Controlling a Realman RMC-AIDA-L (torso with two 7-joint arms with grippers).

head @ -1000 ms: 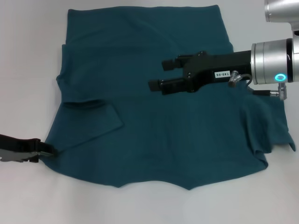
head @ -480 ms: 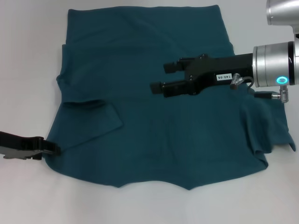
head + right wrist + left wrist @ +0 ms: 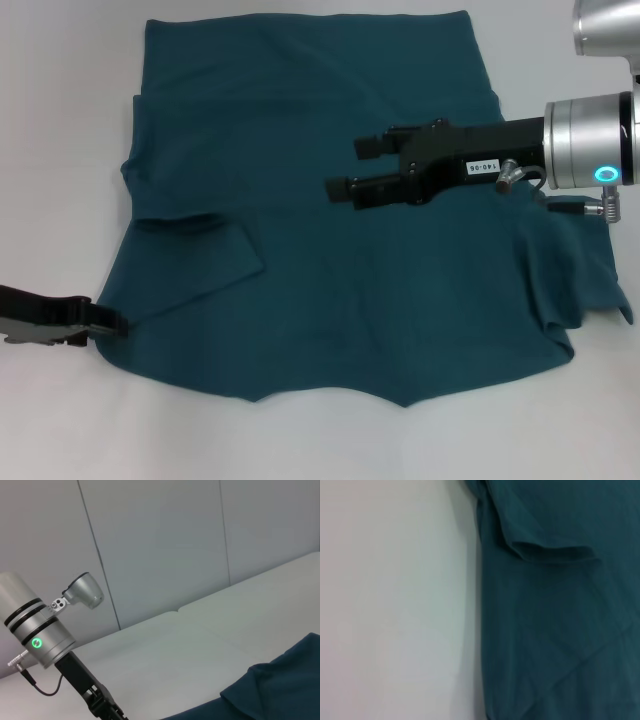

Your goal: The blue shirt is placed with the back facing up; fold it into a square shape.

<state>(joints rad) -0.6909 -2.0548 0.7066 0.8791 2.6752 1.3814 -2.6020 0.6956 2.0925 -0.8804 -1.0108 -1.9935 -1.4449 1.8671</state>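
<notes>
Lying spread on the white counter (image 3: 60,120), the shirt (image 3: 330,290) has its far hem folded over and its left sleeve tucked inward, apparently partway to a square. The left pincer (image 3: 115,324) reaches in low from the counter's left side to the shirt's near-left edge, likely placed to take that edge for a fold; whether it pinches cloth cannot be told. The right pincer (image 3: 345,166) hangs above the shirt's middle, arm stretched horizontally from the right, fingers spread and holding nothing.
</notes>
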